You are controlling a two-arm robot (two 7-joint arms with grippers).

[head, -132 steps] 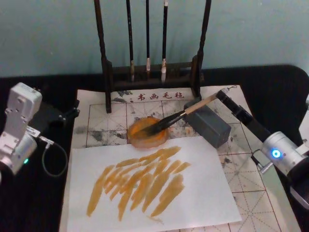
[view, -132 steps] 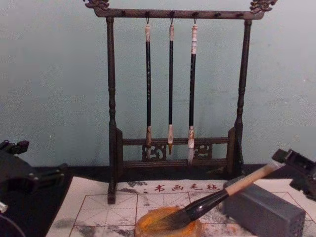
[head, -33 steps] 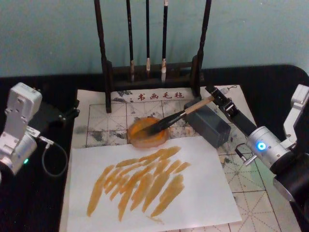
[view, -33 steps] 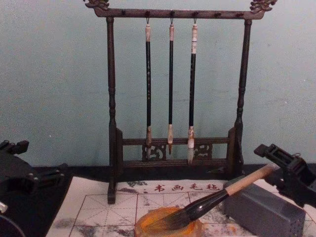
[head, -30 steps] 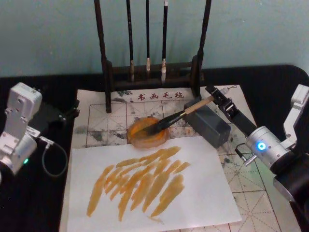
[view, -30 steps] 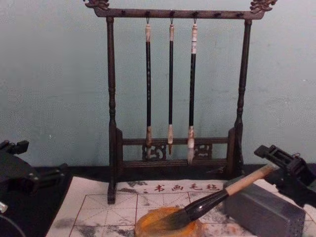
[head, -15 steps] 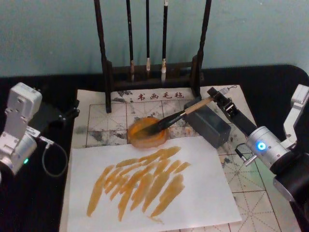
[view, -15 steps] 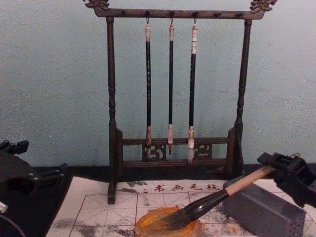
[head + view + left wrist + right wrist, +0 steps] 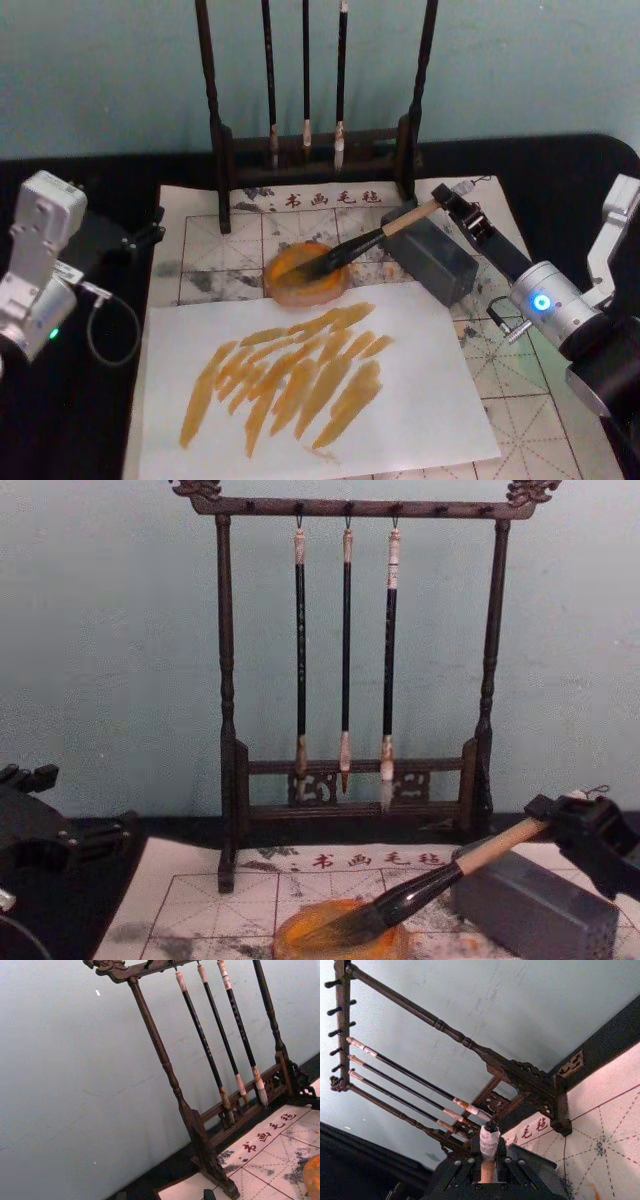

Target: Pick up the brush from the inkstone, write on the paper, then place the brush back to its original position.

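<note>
Fingers: the left gripper [image 9: 148,232] is parked over the desk's [image 9: 560,170] left side, and it is open. The right gripper's [image 9: 447,200] fingers [image 9: 512,1167] sit closed against the top end of the brush [image 9: 368,238].
Paper: the red-gridded paper [image 9: 200,245] lies flat under everything. A white sheet [image 9: 430,390] streaked with orange lies on it, nearer the robot. Both look thin and soft, likely to drag or wrinkle under a wet tip.
Inkstone: the inkstone [image 9: 280,285] sits on the gridded paper between the brush rack [image 9: 215,120] and the white sheet.
Brush position: it slants, with the bristles down in the inkstone and the handle rising rightward over the grey block [image 9: 440,260].
Brush handling: probably light, with a stiff handle and soft, loaded bristles that splay and drip. The glossy black section looks slippery, so the bare wood is the better hold. Gripped this near the end, the tip may swing.
Hard to make out: dark bristles merge with the inkstone's centre. Whether the handle touches the block is unclear. The right arm is cut off at the head view's edge.
</note>
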